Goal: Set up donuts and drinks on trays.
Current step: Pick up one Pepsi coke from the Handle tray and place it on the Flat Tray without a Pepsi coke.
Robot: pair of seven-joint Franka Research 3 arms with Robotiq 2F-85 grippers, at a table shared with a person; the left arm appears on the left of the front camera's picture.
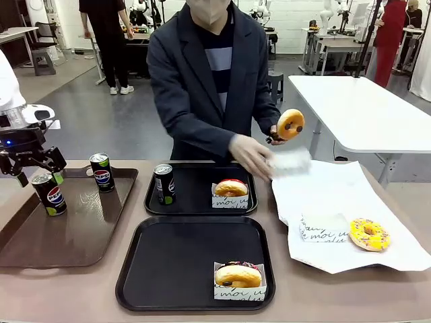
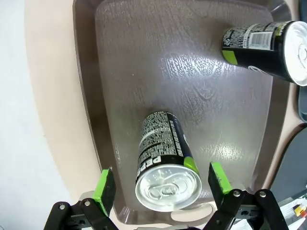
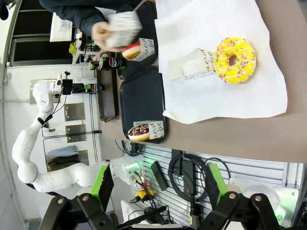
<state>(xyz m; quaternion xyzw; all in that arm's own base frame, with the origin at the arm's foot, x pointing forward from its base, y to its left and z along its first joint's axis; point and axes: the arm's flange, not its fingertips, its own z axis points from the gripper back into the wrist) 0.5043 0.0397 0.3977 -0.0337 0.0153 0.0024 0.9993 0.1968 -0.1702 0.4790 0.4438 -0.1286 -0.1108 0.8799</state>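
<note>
Left pincer (image 1: 40,178) spread wide astride a Pepsi can (image 1: 49,195) at the left edge of the surface (image 1: 337,296).
The can is stood on a brown tray (image 1: 74,242), clear of both pads (image 2: 104,189). Mid-surface, two black trays (image 1: 175,262) are each loaded with a sleeved donut (image 1: 238,274). The right pincer (image 3: 158,184) is held wide, empty.

Big tray (image 1: 81,242) lower left of frame. 2 cans on it: L can (image 1: 49,194) at its left edge, R can (image 1: 102,171) at its top right. L gripper (image 1: 40,179) straddles L can, a pad either side of the top.
Far tray (image 1: 195,202) centre; mid can (image 1: 163,183) on its left, far donut (image 1: 231,188) on its right.
Near tray (image 1: 175,262) just below it; near donut (image 1: 238,274) in its lower right corner.
Paper (image 1: 337,188) to the right; sleeve (image 1: 323,227) w/ paper donut (image 1: 369,233) just right of it.
Hand (image 1: 250,156) over paper's upper left corner; held donut (image 1: 290,124) above that.
</note>
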